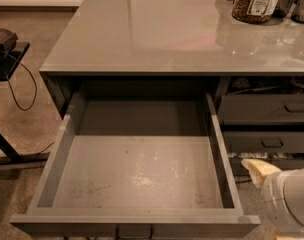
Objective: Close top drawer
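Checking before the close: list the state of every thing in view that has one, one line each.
top drawer, open, pulled far out, nothing inside.
pincer, low at the right, outside the drawer's right wall near its front corner, not on the pull.
two shallower drawers, shut, to the right of the open one.
jar, upright on the countertop, filled with brown pieces; its top is out of frame.

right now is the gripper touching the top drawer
Apart. The camera view shows the gripper low on the right, outside the top drawer; a dark gap shows plainly between it and the drawer's right wall.
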